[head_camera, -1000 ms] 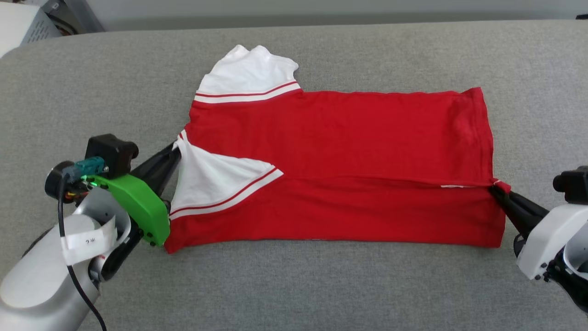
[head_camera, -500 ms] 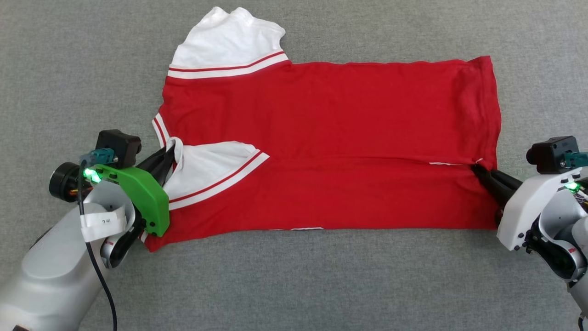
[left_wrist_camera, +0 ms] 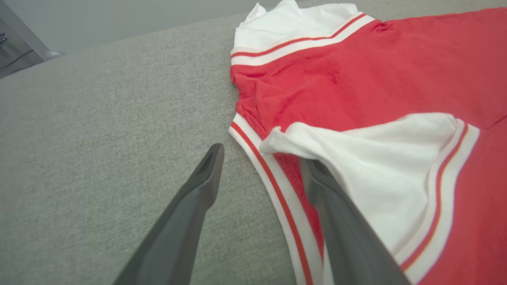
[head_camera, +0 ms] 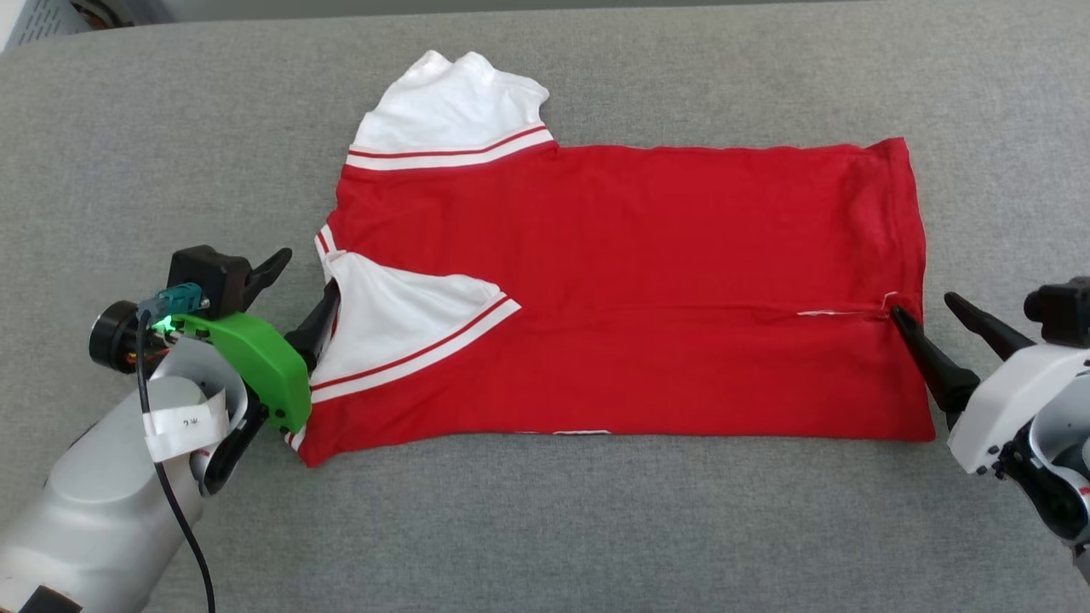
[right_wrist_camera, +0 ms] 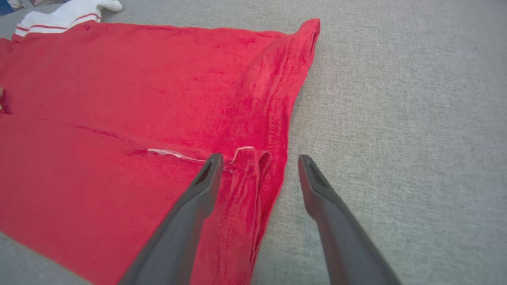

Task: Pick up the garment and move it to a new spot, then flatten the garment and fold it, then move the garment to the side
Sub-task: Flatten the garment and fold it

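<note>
Flanking the garment (head_camera: 630, 281), left claw (head_camera: 308, 272) and right claw (head_camera: 922, 304) gape wide.

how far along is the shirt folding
Done: the garment lies flat on the grey surface, its near long edge and near sleeve folded over the body. In hand: the left gripper and right gripper stand open at that fold's two ends, gripping nothing. Left: the far sleeve sticks out unfolded, so more folds, then moving it aside.

The tip of one finger (left_wrist_camera: 336, 221) of the left hand (left_wrist_camera: 261, 156) is hidden under the folded white sleeve (left_wrist_camera: 376, 158) of the jersey (left_wrist_camera: 376, 71); the right arm (head_camera: 1022, 409) is cut off by the head view's right edge.
</note>
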You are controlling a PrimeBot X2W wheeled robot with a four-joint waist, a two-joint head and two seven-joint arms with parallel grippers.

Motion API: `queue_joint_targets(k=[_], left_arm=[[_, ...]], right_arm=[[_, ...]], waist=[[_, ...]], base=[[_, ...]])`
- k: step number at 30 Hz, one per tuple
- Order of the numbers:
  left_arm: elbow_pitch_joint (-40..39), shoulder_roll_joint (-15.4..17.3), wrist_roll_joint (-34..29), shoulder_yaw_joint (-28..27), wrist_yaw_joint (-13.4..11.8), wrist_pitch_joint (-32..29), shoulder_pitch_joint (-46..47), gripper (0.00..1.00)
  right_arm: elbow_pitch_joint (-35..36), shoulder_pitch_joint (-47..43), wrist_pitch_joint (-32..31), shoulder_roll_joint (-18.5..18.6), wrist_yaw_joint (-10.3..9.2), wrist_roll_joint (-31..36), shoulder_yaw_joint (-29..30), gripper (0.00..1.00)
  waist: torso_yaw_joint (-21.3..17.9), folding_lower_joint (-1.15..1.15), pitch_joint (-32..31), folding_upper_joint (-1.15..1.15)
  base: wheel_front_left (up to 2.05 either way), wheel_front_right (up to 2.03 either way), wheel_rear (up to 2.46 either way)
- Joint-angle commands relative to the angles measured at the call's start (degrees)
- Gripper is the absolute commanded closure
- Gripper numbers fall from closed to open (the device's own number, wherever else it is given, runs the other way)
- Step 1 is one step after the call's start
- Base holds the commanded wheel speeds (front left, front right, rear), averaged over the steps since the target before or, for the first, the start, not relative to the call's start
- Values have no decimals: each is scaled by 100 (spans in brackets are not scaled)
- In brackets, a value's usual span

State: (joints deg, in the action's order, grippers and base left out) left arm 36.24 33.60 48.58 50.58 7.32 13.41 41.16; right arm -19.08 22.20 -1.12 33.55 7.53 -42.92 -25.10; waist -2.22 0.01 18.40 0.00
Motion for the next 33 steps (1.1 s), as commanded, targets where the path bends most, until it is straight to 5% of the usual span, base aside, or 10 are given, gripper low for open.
queue_joint_targets(k=[1,9,26,33], left_arm=[[-42,16,-77,-42,16,65,157,0],[-535,367,-333,84,10,-256,386,0],[-1340,748,1319,983,16,-4071,859,0],[-1235,664,1790,1297,16,-4720,689,0]], right_arm=[[103,-199,99,27,-4,76,110,0],[765,-933,55,-57,-4,366,810,0],[1384,-1549,-509,-476,-4,797,1463,0],[1417,-1541,-646,-477,-4,763,1461,0]], waist=[[112,-1,-248,0],[201,-1,-626,0],[281,-1,-812,0],[216,-1,-730,0]], base=[[0,0,0],[0,0,0],[0,0,0],[0,0,0]])
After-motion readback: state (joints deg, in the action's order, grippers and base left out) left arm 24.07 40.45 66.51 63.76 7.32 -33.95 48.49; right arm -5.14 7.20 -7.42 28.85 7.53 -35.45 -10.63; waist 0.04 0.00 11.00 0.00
